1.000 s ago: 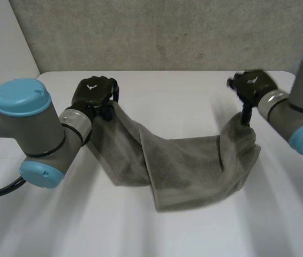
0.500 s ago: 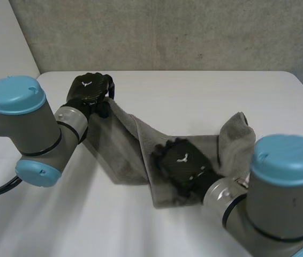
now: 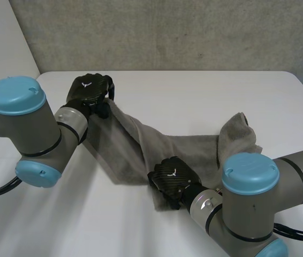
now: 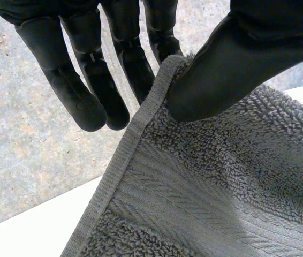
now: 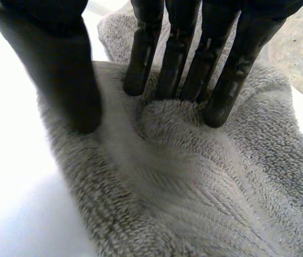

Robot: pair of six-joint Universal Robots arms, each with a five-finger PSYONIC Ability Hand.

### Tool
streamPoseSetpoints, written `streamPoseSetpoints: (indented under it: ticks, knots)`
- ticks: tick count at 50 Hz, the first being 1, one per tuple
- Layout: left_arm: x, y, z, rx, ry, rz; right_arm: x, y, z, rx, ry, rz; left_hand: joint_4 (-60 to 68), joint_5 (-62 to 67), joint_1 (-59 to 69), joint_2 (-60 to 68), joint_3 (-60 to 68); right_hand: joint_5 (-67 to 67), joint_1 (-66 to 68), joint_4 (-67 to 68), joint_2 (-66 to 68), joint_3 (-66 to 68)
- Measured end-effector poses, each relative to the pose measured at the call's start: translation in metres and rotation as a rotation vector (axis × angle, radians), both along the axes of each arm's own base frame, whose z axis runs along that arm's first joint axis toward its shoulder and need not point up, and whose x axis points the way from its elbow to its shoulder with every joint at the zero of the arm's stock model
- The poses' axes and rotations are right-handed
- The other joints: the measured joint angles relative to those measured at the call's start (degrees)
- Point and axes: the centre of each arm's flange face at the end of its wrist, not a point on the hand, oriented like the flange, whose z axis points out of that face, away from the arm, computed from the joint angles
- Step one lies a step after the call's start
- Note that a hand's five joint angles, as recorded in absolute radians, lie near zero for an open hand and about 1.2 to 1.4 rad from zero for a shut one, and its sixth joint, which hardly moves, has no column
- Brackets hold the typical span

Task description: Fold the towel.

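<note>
Over the table (image 3: 194, 91), the left hand (image 3: 91, 90) pinches a towel (image 3: 189, 152) corner; the right hand (image 3: 173, 181) closes bent fingers on the towel's near part.

A white table (image 3: 194, 91) with rounded far corners spreads before me, its top smooth and bright. Behind its far edge stands a grey concrete wall (image 3: 167, 32), mottled and pitted with small dark specks. At my left a plain white panel (image 3: 1, 43) meets the concrete along a slanting line. The left wrist view catches the same rough concrete close up, blotched in places, beyond the table's pale edge.
</note>
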Motion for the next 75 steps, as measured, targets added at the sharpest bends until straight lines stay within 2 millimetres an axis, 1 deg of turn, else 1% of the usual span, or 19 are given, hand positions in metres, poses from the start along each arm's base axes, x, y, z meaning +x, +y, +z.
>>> streamPoseSetpoints:
  ticks: [6,15,19,22,26,29,35,40,44,49,52,53,58,62,65,68,71,73,75]
  knots:
    - [0.000,0.000,0.000,0.000,0.001,0.000,0.001,-0.003,-0.002,0.000,0.004,-0.007,0.00,0.00,0.00,0.00,0.00,22.23,22.18,21.68,21.39,19.72]
    - [0.000,0.000,0.002,-0.003,0.003,0.000,-0.001,-0.007,0.006,-0.007,-0.001,-0.020,0.00,0.00,0.00,0.00,0.00,23.11,22.99,23.40,22.01,21.20]
    - [0.000,0.001,0.003,-0.005,0.004,-0.002,-0.003,-0.009,0.022,-0.027,-0.017,-0.026,0.00,0.00,0.00,0.00,0.00,23.12,23.00,23.40,22.01,21.73]
    - [0.000,0.001,0.008,-0.013,0.005,-0.004,-0.008,-0.017,0.047,-0.059,-0.042,-0.052,0.00,0.00,0.00,0.00,0.00,23.12,23.09,23.40,22.05,22.15]
    - [0.004,0.002,0.024,-0.049,0.017,0.002,-0.026,-0.038,0.092,-0.118,-0.089,-0.123,0.00,0.00,0.00,0.00,0.00,23.12,23.05,23.40,22.09,23.74]
    - [0.013,0.002,0.051,-0.112,0.042,0.020,-0.046,-0.057,0.140,-0.197,-0.141,-0.184,0.00,0.00,0.00,0.00,0.00,23.13,23.06,23.41,22.10,24.48]
    - [0.034,0.007,0.107,-0.245,0.091,0.059,-0.083,-0.078,0.216,-0.316,-0.195,-0.267,0.00,0.00,0.00,0.00,0.01,23.94,23.06,23.41,22.67,24.55]
    - [0.049,0.016,0.143,-0.336,0.116,0.082,-0.113,-0.093,0.247,-0.324,-0.174,-0.329,0.00,0.00,0.00,0.00,0.01,23.94,23.06,23.41,22.67,24.60]
    - [0.053,0.023,0.154,-0.355,0.108,0.058,-0.127,-0.103,0.249,-0.285,-0.123,-0.338,0.00,0.00,0.90,0.00,0.01,23.95,23.07,23.41,22.67,24.65]
    - [0.050,0.028,0.142,-0.298,0.048,-0.007,-0.130,-0.113,0.231,-0.208,-0.031,-0.309,0.00,0.00,1.06,0.00,0.01,23.95,23.20,23.42,22.68,24.72]
    - [0.046,0.025,0.120,-0.230,-0.025,-0.039,-0.129,-0.119,0.216,-0.167,0.020,-0.293,0.00,0.00,1.06,0.00,0.01,23.95,23.26,23.42,22.67,24.72]
    - [0.043,0.021,0.105,-0.194,-0.072,-0.051,-0.128,-0.124,0.209,-0.150,0.041,-0.287,0.00,0.00,1.06,0.00,0.02,23.95,23.31,23.42,22.68,24.72]
    - [0.036,0.007,0.059,-0.117,-0.225,-0.077,-0.120,-0.139,0.186,-0.117,0.085,-0.270,0.00,0.00,1.06,0.00,0.02,23.95,23.31,23.42,22.67,24.72]
    - [0.029,-0.011,0.038,-0.122,-0.314,-0.076,-0.105,-0.157,0.175,-0.177,0.096,-0.263,0.00,0.00,1.06,0.00,0.03,23.95,23.35,23.42,22.67,24.72]
    - [0.023,-0.029,0.033,-0.161,-0.346,-0.060,-0.091,-0.175,0.172,-0.298,0.085,-0.266,0.00,0.00,1.06,0.00,0.05,23.95,23.38,23.42,22.67,24.72]
    - [0.016,-0.045,0.044,-0.242,-0.336,-0.035,-0.076,-0.193,0.181,-0.475,0.043,-0.282,0.00,0.00,1.06,0.00,0.06,23.95,23.38,23.42,22.67,24.74]
    - [0.008,-0.061,0.072,-0.391,-0.285,0.007,-0.060,-0.209,0.203,-0.711,-0.047,-0.308,0.00,0.00,1.06,0.00,0.08,23.95,23.42,23.43,22.67,24.75]
    - [0.004,-0.066,0.096,-0.502,-0.236,0.040,-0.054,-0.213,0.219,-0.842,-0.114,-0.324,0.00,0.00,1.06,0.00,0.09,23.95,23.45,23.43,22.67,24.75]
    - [0.001,-0.066,0.136,-0.670,-0.139,0.096,-0.051,-0.212,0.245,-0.994,-0.214,-0.342,0.00,0.00,1.06,0.00,0.09,23.95,23.47,23.43,22.67,24.76]
